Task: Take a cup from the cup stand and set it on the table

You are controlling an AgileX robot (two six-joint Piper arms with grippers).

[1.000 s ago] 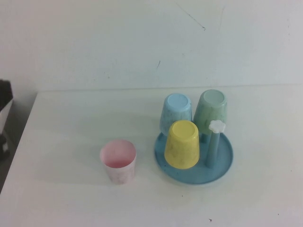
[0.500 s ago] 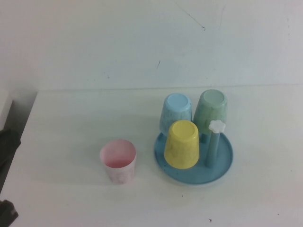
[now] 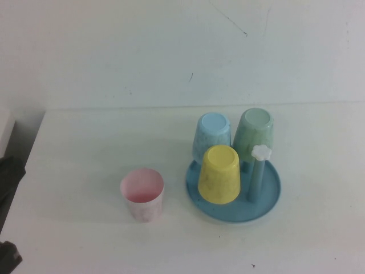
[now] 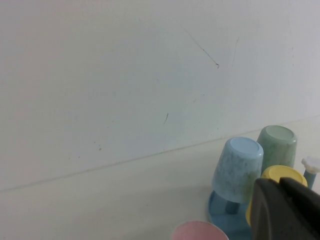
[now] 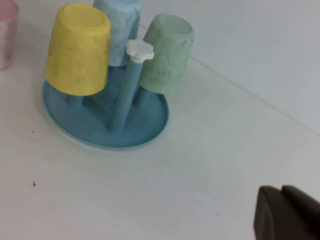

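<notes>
While the cup [image 3: 142, 194] stands upright, both closed grippers sit well apart.

Bare test setup, white table [image 3: 85, 148], scuffed white wall [image 3: 171, 51]

No readable text, label, brand, number or sign anywhere: none on the cup [image 3: 142, 194], the cup stand [image 3: 268, 197], the other cups, the tabletop [image 3: 85, 148] or the wall.

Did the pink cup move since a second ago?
No. The pink cup stands upright on the table, equally left of the cup stand.
</notes>
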